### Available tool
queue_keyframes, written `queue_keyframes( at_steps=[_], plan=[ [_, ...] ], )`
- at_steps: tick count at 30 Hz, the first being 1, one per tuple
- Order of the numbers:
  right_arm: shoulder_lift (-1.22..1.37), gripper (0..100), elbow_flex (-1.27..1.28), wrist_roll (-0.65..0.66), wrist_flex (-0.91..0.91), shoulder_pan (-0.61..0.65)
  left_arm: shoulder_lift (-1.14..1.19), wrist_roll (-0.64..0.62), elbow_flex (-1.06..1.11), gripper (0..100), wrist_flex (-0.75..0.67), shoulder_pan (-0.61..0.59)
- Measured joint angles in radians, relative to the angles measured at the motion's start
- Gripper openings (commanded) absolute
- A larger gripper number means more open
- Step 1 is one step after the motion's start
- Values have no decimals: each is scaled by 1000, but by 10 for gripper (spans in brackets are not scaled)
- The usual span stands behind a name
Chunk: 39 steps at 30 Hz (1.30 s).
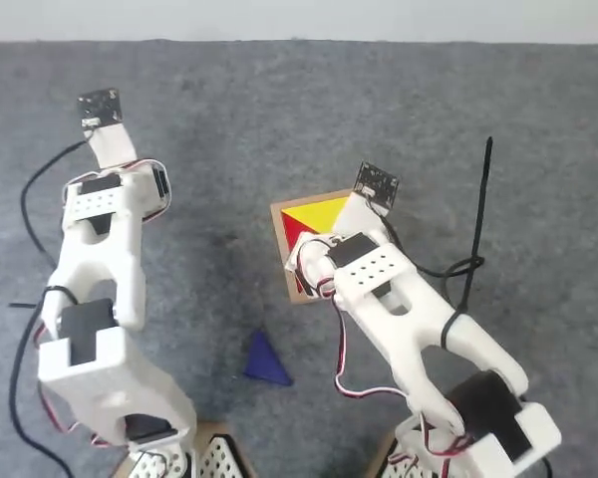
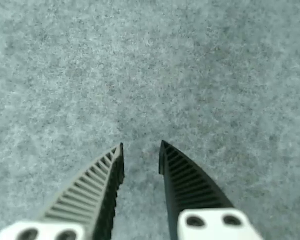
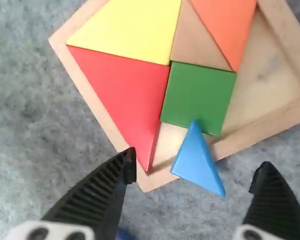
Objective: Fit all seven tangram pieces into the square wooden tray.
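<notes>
Right pincer (image 3: pixel 197 158) hung wide open over the rim of the tray (image 3: pixel 260 131), where the blue triangle (image 3: pixel 196 162) lay askew across it, likely needing a slight turn and push inward to drop flat into the gap.

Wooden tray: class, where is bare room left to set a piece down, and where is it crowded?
Bare wood lies between the orange triangle, the green square and the tray rim. A small gap sits beside the red triangle. Elsewhere it's packed.
</notes>
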State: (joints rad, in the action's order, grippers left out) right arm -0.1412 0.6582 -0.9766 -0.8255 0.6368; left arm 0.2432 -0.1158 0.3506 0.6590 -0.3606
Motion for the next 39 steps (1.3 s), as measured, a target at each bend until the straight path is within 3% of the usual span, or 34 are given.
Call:
queue_keyframes(
  at_steps=[6,11,16,21,25,29,34,39],
  plan=[
    [0,347,2,3,-3,-9,0,0,0,113,0,0],
    [-51,347,-100,84,-180,-170,0,0,-20,113,40,11],
    [-199,347,-213,425,-411,-399,-66,44,-74,112,245,72],
    [-293,347,-169,844,-451,-578,-265,204,17,126,376,219],
    [-344,346,0,987,-374,-744,-439,328,169,192,404,373],
    [-397,346,207,1103,-201,-867,-539,371,293,199,411,499],
    [-417,346,419,1152,-43,-879,-563,373,328,201,390,617],
    [-419,346,453,1157,12,-879,-565,373,390,201,351,756]
  ],
)
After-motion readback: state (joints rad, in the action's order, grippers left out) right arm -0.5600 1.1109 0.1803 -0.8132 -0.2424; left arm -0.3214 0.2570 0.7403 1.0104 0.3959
